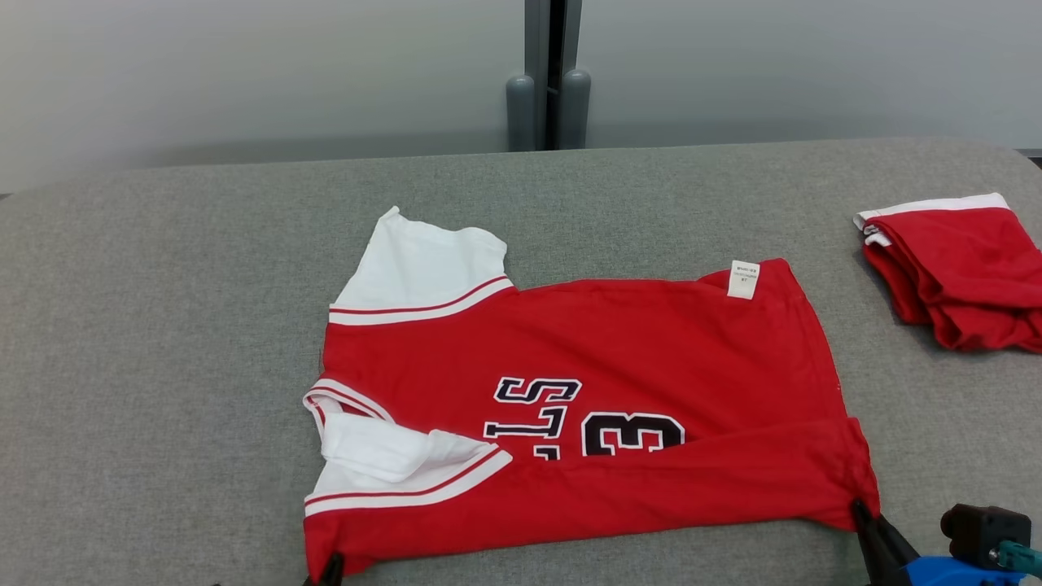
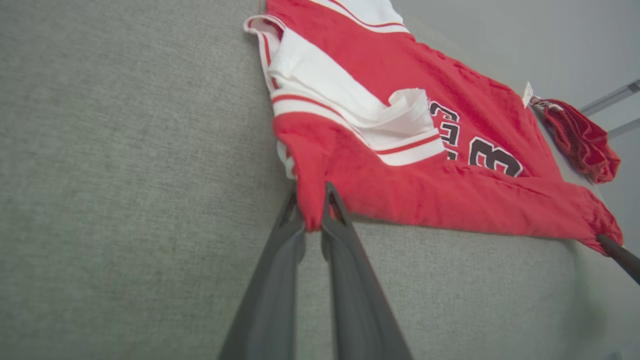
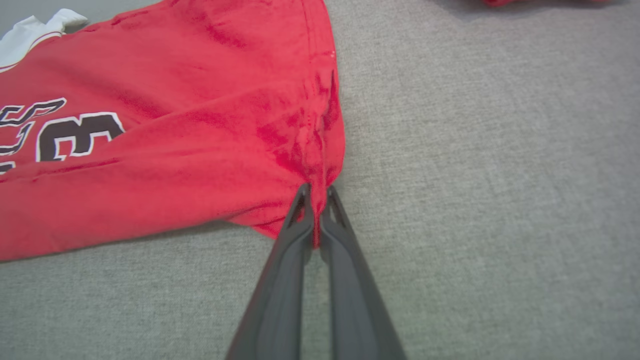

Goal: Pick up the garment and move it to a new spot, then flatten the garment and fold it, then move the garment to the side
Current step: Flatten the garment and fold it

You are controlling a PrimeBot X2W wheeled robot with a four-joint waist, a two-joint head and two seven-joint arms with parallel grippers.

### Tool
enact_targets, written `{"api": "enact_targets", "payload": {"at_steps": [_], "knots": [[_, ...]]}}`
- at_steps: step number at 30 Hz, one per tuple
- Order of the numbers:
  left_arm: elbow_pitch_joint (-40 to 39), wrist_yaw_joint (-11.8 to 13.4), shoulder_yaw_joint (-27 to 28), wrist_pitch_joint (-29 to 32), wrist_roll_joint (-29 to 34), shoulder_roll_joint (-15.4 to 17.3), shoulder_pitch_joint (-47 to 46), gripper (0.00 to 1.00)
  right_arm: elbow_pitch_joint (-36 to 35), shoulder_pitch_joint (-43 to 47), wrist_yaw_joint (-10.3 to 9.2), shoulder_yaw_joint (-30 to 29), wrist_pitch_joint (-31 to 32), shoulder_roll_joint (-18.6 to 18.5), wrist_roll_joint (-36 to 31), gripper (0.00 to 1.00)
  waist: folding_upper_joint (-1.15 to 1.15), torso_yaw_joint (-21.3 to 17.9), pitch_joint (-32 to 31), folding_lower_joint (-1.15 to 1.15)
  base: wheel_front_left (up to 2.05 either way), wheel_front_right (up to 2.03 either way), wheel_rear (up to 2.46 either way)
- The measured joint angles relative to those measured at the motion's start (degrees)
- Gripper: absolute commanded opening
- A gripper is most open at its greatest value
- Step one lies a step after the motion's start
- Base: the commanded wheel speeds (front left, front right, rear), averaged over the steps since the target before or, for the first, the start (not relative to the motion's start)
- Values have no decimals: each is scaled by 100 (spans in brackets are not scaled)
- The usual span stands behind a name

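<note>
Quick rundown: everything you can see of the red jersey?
The red jersey, soft knit, has white red-striped sleeves, black-and-white print and a white label at its far hem corner. It lies spread on the grey fabric surface, near edge folded over the print. The left claw pinches its near sleeve-side corner, the right claw its near hem corner.

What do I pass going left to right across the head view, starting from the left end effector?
Left end effector, shut on the near-left corner → red jersey, spread out with its near edge folded over → right end effector, shut on the near-right corner → folded red garment at the right edge.
</note>
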Motion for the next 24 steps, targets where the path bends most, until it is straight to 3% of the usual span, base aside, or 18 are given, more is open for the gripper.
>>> {"api": "enact_targets", "payload": {"at_steps": [1, 2, 3, 9, 13, 19, 24], "knots": [[49, -9, 21, -41, 0, -23, -30, 16, 26, 0, 0, 2, -8, 0, -1, 87, 0, -4, -1, 0, 0, 0, 0], [89, -14, 45, -68, 5, -23, -73, 80, 38, -1, 0, -5, -21, 1, -2, 100, 0, -11, -1, 0, 0, 0, 0], [104, -18, 83, -104, 5, -11, -122, 100, 43, -4, 0, -33, -44, 1, -2, 100, 0, -20, -1, 0, 0, 0, 0], [-56, -24, 304, -154, 116, 234, -413, 100, -53, -73, -1, -144, -151, -1, -53, 100, 0, -111, 47, 0, 0, 0, 0], [-263, -86, 366, 78, 354, 598, -1022, 100, -278, -286, -1, -157, -226, -1, -54, 100, 0, -219, 166, 0, 0, 0, 0], [-483, -434, 523, 802, 630, 1279, -2827, 100, -530, -947, -1, 82, -185, -3, -270, 100, 0, -436, 517, 0, 0, 0, 0], [48, -739, 504, 1658, 687, 1680, -4386, 100, -606, -1586, -1, 445, -75, -2, -309, 100, 0, -699, 952, 1, 0, 0, 0]]}}
